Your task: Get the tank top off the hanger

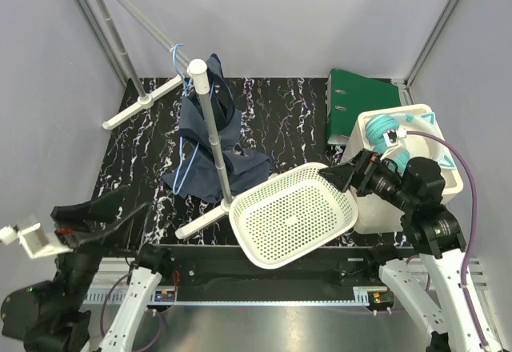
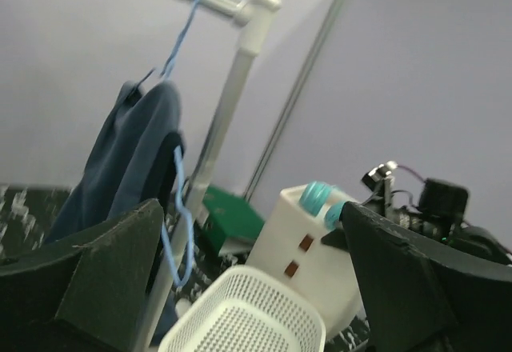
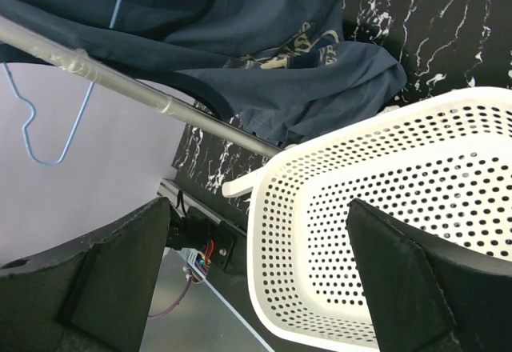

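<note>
On the rail of the grey metal stand [image 1: 210, 120], the dark navy cloth tank top [image 1: 232, 164] hangs from the thin light-blue wire hanger [image 1: 186, 164] with its hem slumped low. The left gripper [image 2: 252, 208] and right gripper [image 3: 258, 204] sit short of it, jaws spread wide and empty, ready to reach.

- Stand pole [image 1: 213, 140] runs in front of the tank top [image 1: 192, 124], 12 to 6 o'clock
- Basket [image 1: 292, 212] crowds its 4 o'clock side
- Bare tabletop [image 1: 136, 160] lies at its 9 and 2 o'clock
</note>
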You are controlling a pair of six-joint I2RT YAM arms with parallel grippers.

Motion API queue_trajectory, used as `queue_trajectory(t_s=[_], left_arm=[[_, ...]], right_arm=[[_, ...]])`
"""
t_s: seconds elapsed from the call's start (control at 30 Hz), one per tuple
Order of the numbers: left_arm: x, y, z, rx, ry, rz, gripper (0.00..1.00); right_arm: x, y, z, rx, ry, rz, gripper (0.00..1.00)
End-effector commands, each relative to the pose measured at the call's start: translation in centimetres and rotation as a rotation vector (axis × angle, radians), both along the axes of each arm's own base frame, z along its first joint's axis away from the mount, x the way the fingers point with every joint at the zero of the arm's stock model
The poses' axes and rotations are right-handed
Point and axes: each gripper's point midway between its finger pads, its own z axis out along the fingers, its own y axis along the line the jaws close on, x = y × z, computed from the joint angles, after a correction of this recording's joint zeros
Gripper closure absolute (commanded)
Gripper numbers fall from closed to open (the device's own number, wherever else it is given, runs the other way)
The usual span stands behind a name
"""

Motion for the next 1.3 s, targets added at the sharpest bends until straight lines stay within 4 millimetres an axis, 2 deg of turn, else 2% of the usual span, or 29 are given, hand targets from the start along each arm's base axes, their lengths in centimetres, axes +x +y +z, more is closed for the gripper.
queue_trajectory(t_s=[0.0, 0.03, 0.1, 0.23, 0.33, 0.37, 0.5, 0.57, 0.63, 0.73, 0.8, 0.87, 0.9, 1.07, 1.27], left_arm=[[3.4, 1.9, -4.3, 0.055, 0.336, 0.148, 0.01], [4.4, 1.6, -4.4, 0.085, 0.377, 0.150, 0.01], [4.2, 1.3, -3.3, 0.120, 0.358, 0.135, 0.01], [5.9, 0.9, -2.1, 0.113, 0.376, 0.131, 0.01], [8.4, 1.8, -2.0, 0.149, 0.434, 0.209, 0.01], [9.7, 1.7, -1.9, 0.185, 0.460, 0.226, 0.01], [12.8, 1.9, -1.7, 0.254, 0.503, 0.278, 0.01], [13.4, 1.3, -1.1, 0.282, 0.494, 0.251, 0.02], [14.6, -0.3, -0.6, 0.300, 0.474, 0.185, 0.04], [15.7, -3.1, -0.5, 0.322, 0.453, 0.042, 0.13], [16.2, -3.9, -0.4, 0.325, 0.447, 0.001, 0.22], [16.5, -5.0, -0.6, 0.322, 0.444, -0.055, 0.25], [16.7, -5.2, -0.3, 0.312, 0.425, -0.065, 0.33], [17.8, -6.1, -1.1, 0.306, 0.438, -0.097, 0.42], [18.8, -6.3, -2.4, 0.317, 0.473, -0.100, 0.60]], right_arm=[[0.8, -0.2, 0.7, -0.038, 0.004, -0.010, 0.00], [0.9, -0.2, 1.2, -0.034, -0.001, -0.011, 0.00], [1.1, 0.0, 1.5, -0.011, 0.019, -0.016, 0.00], [0.9, 0.6, 2.6, 0.014, 0.004, 0.024, 0.00], [0.4, 0.9, 3.2, 0.016, -0.014, 0.059, 0.00], [0.2, 1.1, 3.4, 0.016, -0.022, 0.076, 0.00], [-1.1, 1.5, 4.1, 0.015, -0.060, 0.143, 0.00], [-1.8, 1.7, 4.4, 0.013, -0.083, 0.177, 0.00], [-2.2, 1.8, 4.6, 0.008, -0.103, 0.196, 0.00], [-2.9, 1.9, 5.2, 0.009, -0.133, 0.223, 0.00], [-3.3, 2.0, 5.5, 0.012, -0.138, 0.246, 0.00], [-3.6, 2.1, 5.7, 0.014, -0.147, 0.263, 0.00], [-3.7, 2.1, 5.8, 0.016, -0.149, 0.265, 0.00], [-4.3, 2.2, 6.2, 0.023, -0.165, 0.279, 0.01], [-4.7, 2.1, 6.5, 0.027, -0.178, 0.282, 0.00]])
